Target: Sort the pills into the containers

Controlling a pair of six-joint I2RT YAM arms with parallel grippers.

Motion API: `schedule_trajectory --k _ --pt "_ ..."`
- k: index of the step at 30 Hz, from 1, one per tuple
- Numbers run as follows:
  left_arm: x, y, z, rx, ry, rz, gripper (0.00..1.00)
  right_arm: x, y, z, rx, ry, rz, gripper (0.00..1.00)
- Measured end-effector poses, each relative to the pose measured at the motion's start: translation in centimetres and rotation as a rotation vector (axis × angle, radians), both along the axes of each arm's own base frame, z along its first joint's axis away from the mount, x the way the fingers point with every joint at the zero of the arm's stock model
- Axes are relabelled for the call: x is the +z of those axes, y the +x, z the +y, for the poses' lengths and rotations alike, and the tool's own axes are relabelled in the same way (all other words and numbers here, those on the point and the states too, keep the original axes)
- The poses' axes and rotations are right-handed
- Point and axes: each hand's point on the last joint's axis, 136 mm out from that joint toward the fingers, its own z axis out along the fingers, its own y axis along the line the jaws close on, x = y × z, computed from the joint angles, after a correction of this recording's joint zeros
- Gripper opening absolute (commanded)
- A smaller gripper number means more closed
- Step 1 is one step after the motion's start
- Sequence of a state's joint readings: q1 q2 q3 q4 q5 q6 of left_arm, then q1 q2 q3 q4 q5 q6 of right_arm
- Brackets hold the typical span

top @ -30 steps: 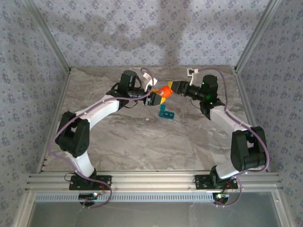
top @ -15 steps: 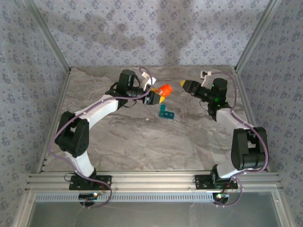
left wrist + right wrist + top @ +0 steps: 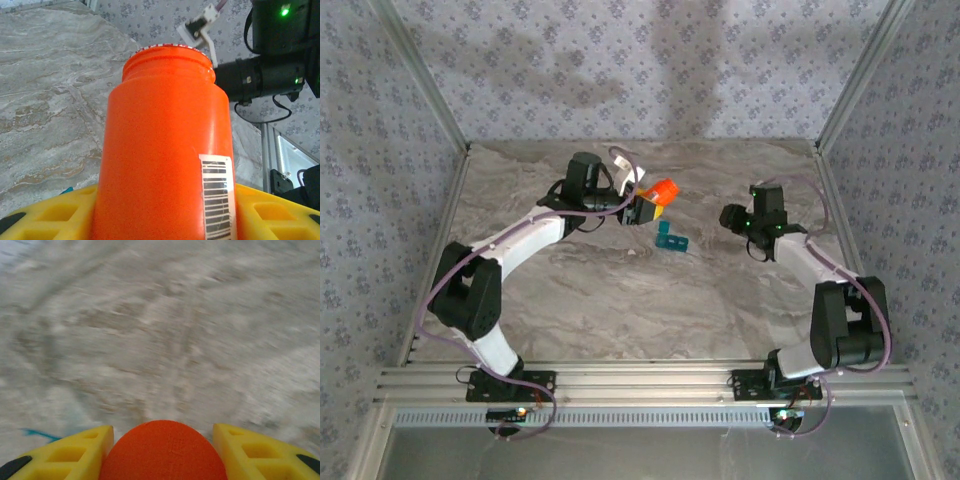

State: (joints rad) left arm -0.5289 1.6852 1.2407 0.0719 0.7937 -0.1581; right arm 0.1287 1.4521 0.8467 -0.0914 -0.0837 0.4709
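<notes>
Small teal containers [image 3: 670, 237] lie mid-bench [image 3: 620, 290], just beside the left hand [image 3: 653, 203] clamping an open orange bottle [image 3: 664, 189]; the right hand [image 3: 729, 216], well apart, pinches an orange cap [image 3: 165, 450].

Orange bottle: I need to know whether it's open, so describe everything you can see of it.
The orange bottle is a smooth opaque plastic cylinder with a narrower neck, uncapped, its rim whitish. A white barcode label runs down its side. The left gripper is shut on its lower body, a yellow finger on either side, holding it above the table near the teal organiser, mouth towards the right arm. An orange cap, likely its own, sits in the right gripper. Contents are hidden.
</notes>
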Motion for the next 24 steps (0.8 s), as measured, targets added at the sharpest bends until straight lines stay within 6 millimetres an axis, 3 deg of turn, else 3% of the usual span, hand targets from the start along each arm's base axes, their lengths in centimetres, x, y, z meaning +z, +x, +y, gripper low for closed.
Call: schedule_trajectory --k 4,9,24 --pt "-0.3 0.0 0.3 0.015 0.008 0.001 0.00 -3.9 -1.7 -1.8 -0.074 -0.116 0.123 0.37" --pt "-0.1 0.1 0.5 0.030 0.011 -0.006 0.00 -6.4 -3.0 -2.0 -0.101 -0.208 0.210 0.41" --pt "1.1 0.0 0.9 0.049 0.002 -0.039 0.00 -8.7 -4.6 -1.5 -0.129 -0.224 0.273 0.79"
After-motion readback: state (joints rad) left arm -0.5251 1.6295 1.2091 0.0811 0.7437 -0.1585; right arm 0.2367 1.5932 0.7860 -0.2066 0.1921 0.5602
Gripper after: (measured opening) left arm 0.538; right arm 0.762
